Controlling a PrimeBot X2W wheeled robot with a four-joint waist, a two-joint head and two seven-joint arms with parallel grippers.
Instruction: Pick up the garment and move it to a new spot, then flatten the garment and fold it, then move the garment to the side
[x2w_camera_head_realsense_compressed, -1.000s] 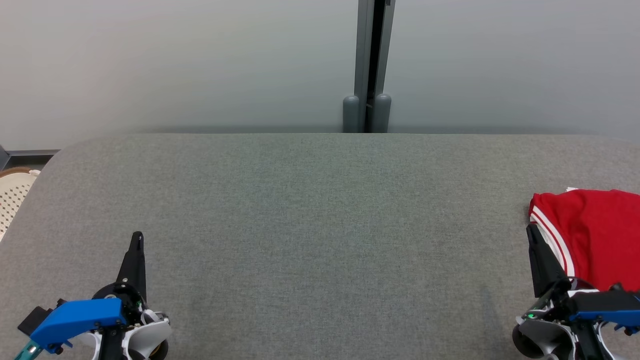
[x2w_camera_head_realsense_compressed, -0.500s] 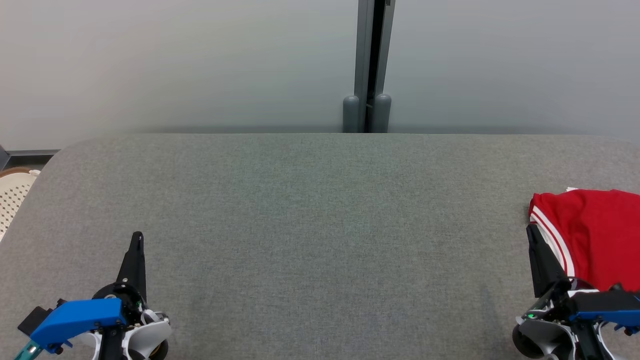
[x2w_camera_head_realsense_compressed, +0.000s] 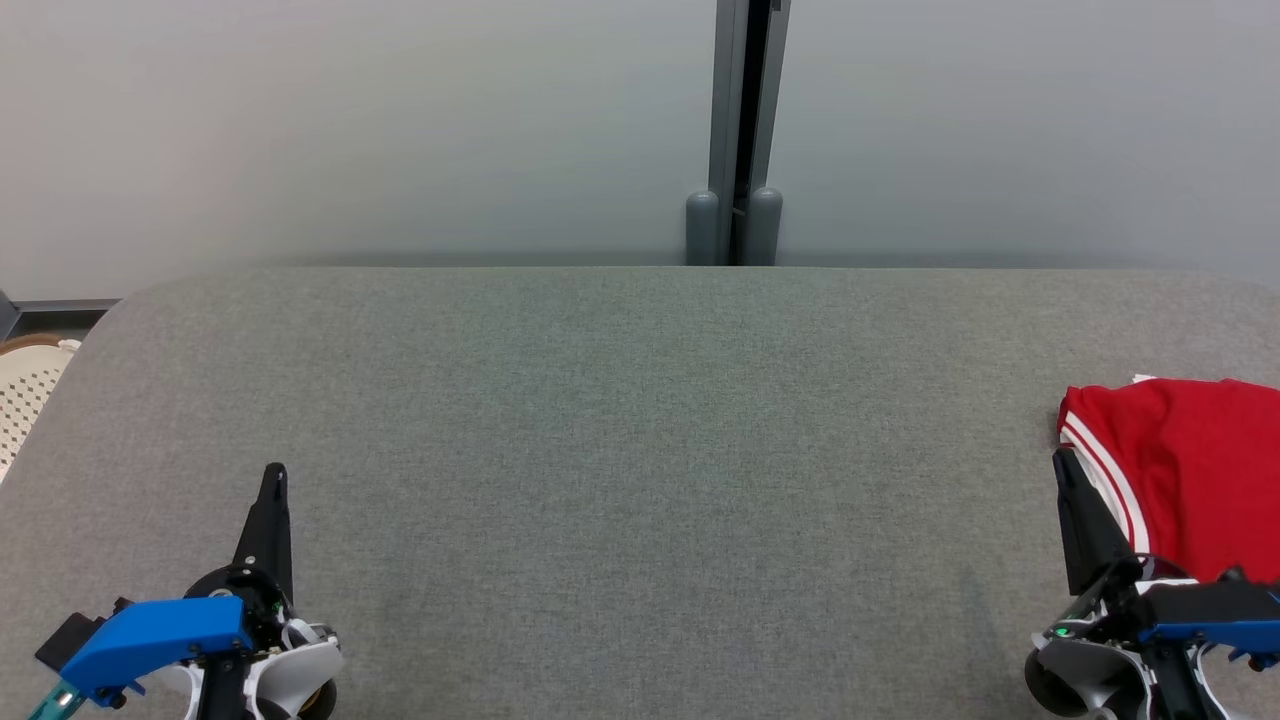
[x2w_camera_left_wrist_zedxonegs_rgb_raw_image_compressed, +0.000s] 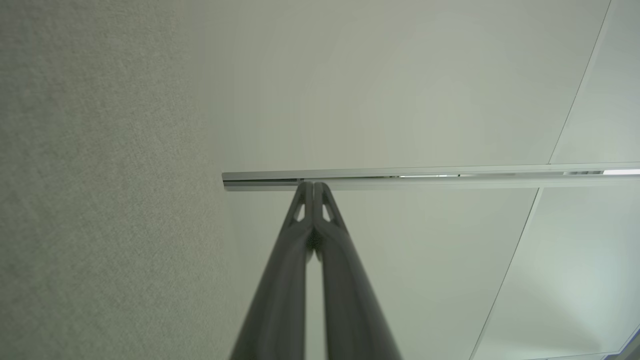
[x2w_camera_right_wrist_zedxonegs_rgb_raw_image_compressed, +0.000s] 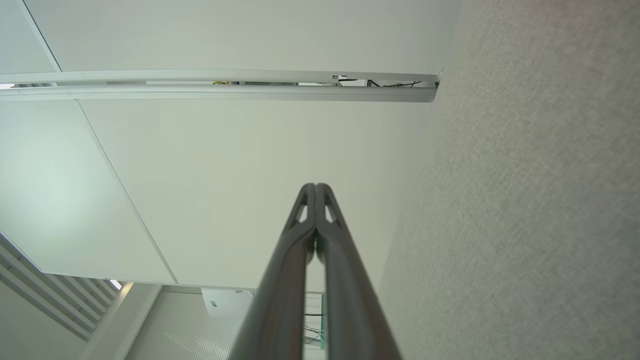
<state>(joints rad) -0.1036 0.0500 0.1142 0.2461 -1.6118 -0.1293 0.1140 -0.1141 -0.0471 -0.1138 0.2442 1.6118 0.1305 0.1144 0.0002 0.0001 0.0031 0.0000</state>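
My left gripper (x2w_camera_head_realsense_compressed: 274, 478) hovers well above the near left of the grey fabric-covered table (x2w_camera_head_realsense_compressed: 640, 420), its two dark fingers pressed together into a single thin blade that points away from me, with nothing between them. In the left wrist view those fingers (x2w_camera_left_wrist_zedxonegs_rgb_raw_image_compressed: 305, 220) meet at the tips against the pale wall panel, the table's cloth running down one side. My right gripper (x2w_camera_head_realsense_compressed: 1062, 468) is at the near right, and its fingers are likewise closed on each other and hold nothing; the right wrist view shows them (x2w_camera_right_wrist_zedxonegs_rgb_raw_image_compressed: 326, 220) touching at the tips. The red garment (x2w_camera_head_realsense_compressed: 1190, 470) lies on the table at its far right side, partly cut off by the edge of the head view, with white stripes along the trim that faces my right fingers. Those fingers appear just beside that striped edge in the head view, but they hover well above the table and do not touch it. Behind the table stand pale wall panels (x2w_camera_head_realsense_compressed: 350, 130) joined by a grey post (x2w_camera_head_realsense_compressed: 740, 130), and a white perforated basket (x2w_camera_head_realsense_compressed: 25, 390) peeks in past the table's left end.
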